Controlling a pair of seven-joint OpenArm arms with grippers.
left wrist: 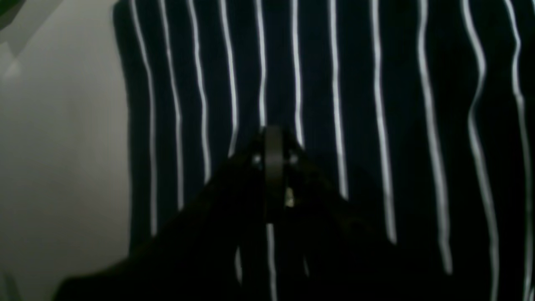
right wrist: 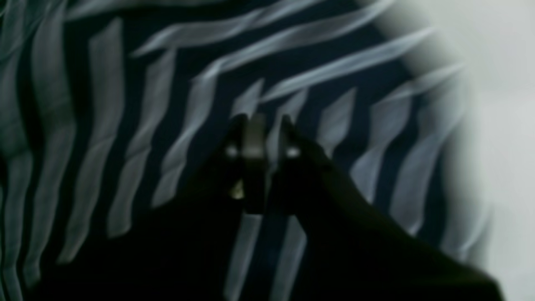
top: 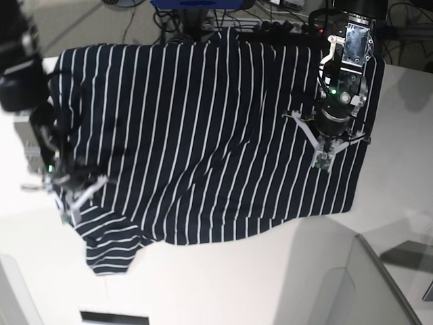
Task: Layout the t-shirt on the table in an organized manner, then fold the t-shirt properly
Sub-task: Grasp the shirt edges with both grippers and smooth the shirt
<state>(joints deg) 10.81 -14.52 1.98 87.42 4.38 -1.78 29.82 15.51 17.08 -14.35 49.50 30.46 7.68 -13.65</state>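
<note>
1. Left gripper: jaws pressed together, tips over the striped cloth; nothing seen pinched between them.
2. Right gripper: jaws drawn nearly together; view blurred, so any cloth nipped between them could not be made out.
3. T-shirt: lay spread beneath and beyond both sets of jaws, one sleeve bunched just past the right jaws.
4. Table: white top showed outward of each gripper, past the shirt's edges.

Soft cloth t-shirt on smooth matte table.
</note>
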